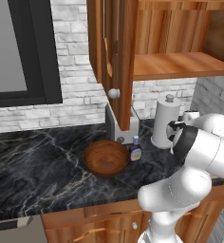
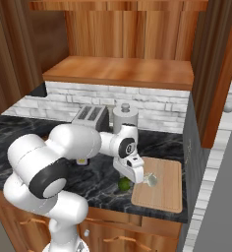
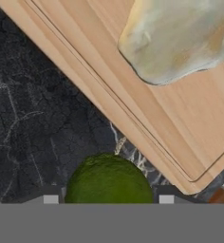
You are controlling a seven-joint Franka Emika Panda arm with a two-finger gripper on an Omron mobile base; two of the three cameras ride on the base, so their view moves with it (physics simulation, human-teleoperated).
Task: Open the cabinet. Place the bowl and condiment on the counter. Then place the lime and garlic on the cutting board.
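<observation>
Green lime [image 3: 109, 180] sits between the hand's [image 3: 108, 199] fingertips on the black marble bench [image 3: 33, 118]; whether they clamp it I cannot tell. Just beside lies the cutting board [image 3: 147, 109], garlic [image 3: 180, 38] on it. Bowl [image 1: 106, 157] and condiment [image 1: 135, 150], label unreadable, stand under the open cabinet [image 1: 121, 57].

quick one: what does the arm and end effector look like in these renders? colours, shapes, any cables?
Glossy white arm of rounded, bulbous links with dark grey bands at the joints. A round dark cap with a small mark sits on the wrist. The end effector has a boxy white body; its finger tips are small and dark. No cables visible.
</observation>
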